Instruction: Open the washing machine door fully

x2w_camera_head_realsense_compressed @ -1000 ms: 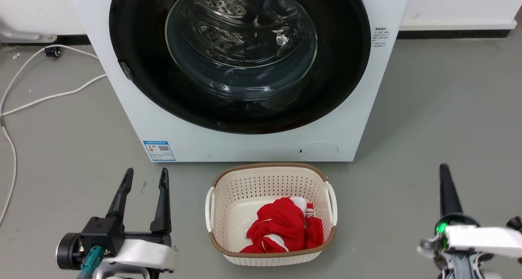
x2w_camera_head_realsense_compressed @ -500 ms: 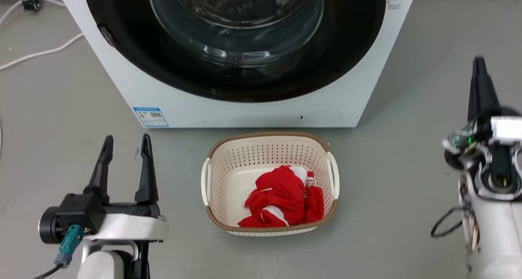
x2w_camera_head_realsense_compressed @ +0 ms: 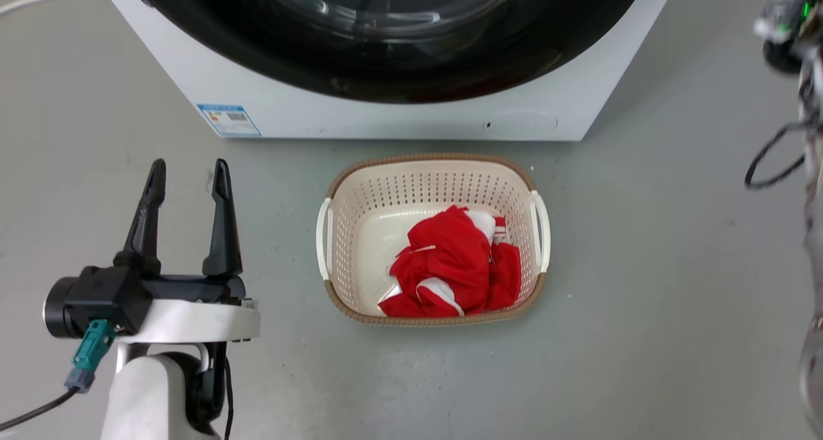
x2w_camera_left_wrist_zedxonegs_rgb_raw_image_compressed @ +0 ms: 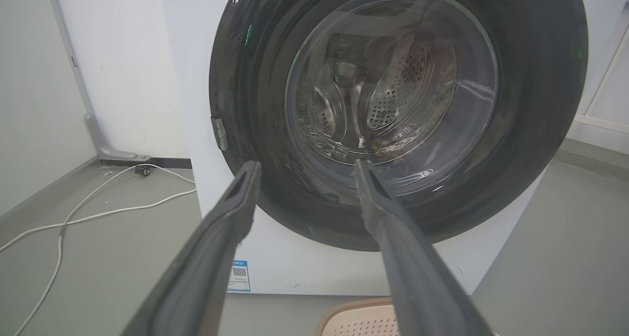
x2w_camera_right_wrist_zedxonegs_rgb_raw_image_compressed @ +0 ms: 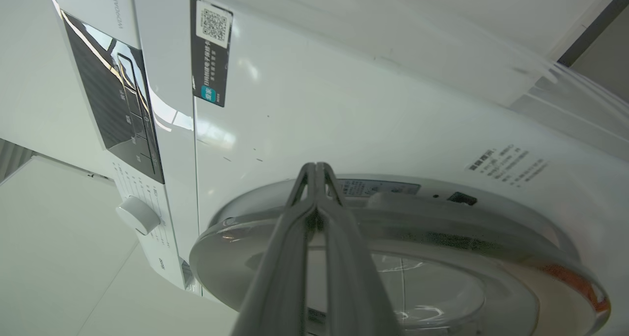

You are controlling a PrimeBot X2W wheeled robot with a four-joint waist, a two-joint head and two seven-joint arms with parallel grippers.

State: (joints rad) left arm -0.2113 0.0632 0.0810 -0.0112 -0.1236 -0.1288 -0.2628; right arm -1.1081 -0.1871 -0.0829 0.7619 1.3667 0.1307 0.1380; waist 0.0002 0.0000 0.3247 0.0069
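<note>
The washing machine (x2w_camera_head_realsense_compressed: 398, 115) is a white box across the top of the head view. Its washing machine door (x2w_camera_left_wrist_zedxonegs_rgb_raw_image_compressed: 393, 115), a wide black rim around bulging glass, lies against the front. My left gripper (x2w_camera_head_realsense_compressed: 188, 168) hovers open over the floor, left of the basket and short of the machine; its fingers (x2w_camera_left_wrist_zedxonegs_rgb_raw_image_compressed: 236, 208) frame the door's lower half. My right gripper (x2w_camera_right_wrist_zedxonegs_rgb_raw_image_compressed: 315, 168) is shut with nothing in it, its tips level with the door's rim (x2w_camera_right_wrist_zedxonegs_rgb_raw_image_compressed: 393, 218). That rim stands a little off the white front. I cannot tell whether they touch. My right wrist (x2w_camera_head_realsense_compressed: 784, 22) is beside the machine.
A cream perforated basket (x2w_camera_head_realsense_compressed: 334, 221) holding red cloth (x2w_camera_head_realsense_compressed: 456, 263) sits on the grey floor just before the machine. White cables (x2w_camera_left_wrist_zedxonegs_rgb_raw_image_compressed: 98, 203) trail on the floor left of the machine by the wall. The control panel and knob (x2w_camera_right_wrist_zedxonegs_rgb_raw_image_compressed: 137, 214) are at the machine's top.
The head camera has tipped down, sliding the whole picture upward. My right arm has risen and gone forward to the machine's right side. The left gripper stays open and has moved a little.
</note>
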